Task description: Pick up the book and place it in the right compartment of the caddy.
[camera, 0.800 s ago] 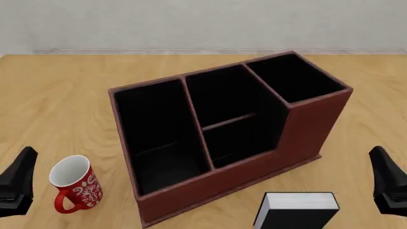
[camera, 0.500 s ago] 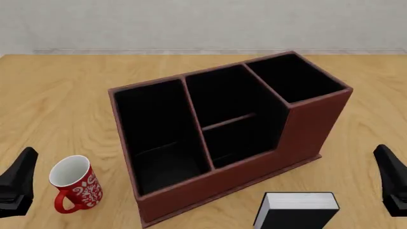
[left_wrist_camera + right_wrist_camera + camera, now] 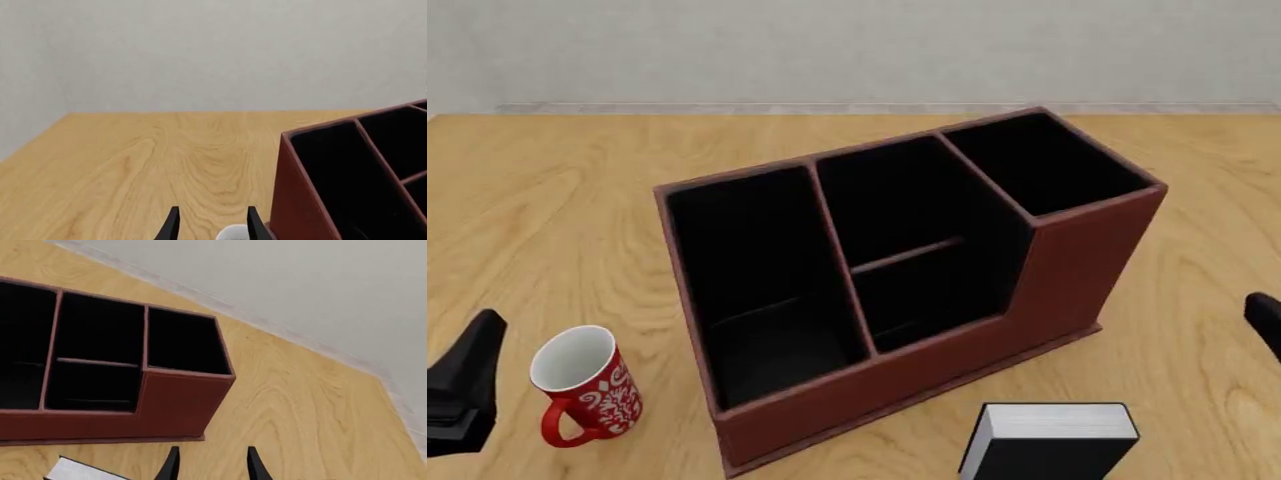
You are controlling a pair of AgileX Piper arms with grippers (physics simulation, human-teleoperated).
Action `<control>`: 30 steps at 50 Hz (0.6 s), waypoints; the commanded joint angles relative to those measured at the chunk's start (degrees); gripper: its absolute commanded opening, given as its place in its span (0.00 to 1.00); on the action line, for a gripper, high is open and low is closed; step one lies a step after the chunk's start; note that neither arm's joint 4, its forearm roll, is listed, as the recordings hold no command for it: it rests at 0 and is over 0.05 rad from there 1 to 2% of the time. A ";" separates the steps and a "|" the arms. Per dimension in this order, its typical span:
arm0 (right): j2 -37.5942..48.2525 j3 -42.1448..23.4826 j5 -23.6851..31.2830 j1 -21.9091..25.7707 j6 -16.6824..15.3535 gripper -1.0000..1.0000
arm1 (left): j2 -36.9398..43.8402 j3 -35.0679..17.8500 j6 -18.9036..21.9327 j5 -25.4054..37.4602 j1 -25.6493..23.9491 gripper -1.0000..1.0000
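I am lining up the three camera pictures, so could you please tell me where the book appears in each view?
Front view: the book lies at the bottom edge, right of centre, just in front of the caddy, cut off by the frame.
Right wrist view: only its white page edge shows, in the lower left corner beside the right gripper.
Left wrist view: not in it.
Shared landmark: the caddy, whose tall right compartment shows in the front and right wrist views.

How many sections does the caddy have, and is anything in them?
4: the wide left section, the back and front middle sections split by a divider, and the right compartment of the caddy. All look empty; their floors are dark.
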 commanded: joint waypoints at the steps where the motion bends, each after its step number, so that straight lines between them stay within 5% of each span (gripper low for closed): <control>1: 7.74 -9.54 11.63 4.01 -4.86 1.00 | 0.00 0.41 -0.52 0.66 -0.11 1.00; 18: 16.19 -23.34 27.34 4.14 -13.75 1.00 | 0.00 0.01 0.30 1.78 0.35 1.00; 30: 22.30 -27.15 33.36 7.23 -15.09 1.00 | -0.03 -0.05 0.55 2.01 0.61 1.00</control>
